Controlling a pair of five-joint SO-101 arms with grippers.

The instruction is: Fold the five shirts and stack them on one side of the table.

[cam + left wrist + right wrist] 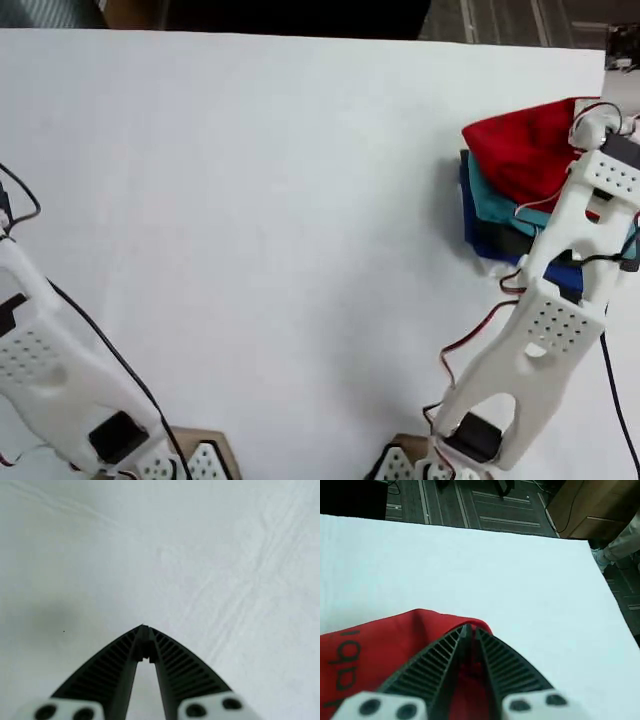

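- The white tabletop (280,200) carried the whole job, and most of its surface was bare.
- The stack of shirts (500,215) lay at the right edge of the tabletop, toward the far right corner. I could count five colours in it.
- The red shirt (520,150) was on top of the stack, over a teal shirt (490,205), with a white shirt (470,235) at the bottom. Its outline was more rounded than the layers below.
- The right arm (545,330) reached over the stack from the near edge. The step in hand was, I judge, the settling of the red shirt on the stack.
- To do this well, the claw should let go only when the cloth lies flat. It should then rise straight up, so that it does not drag the top fold or push the lower shirts out of line.
- The right claw (470,632) was pressed together at the tips, at the folded border of the red shirt. I could not tell whether a little cloth was caught between the tips.
- The left claw (144,630) was also pressed together. It held nothing and was over bare tabletop.
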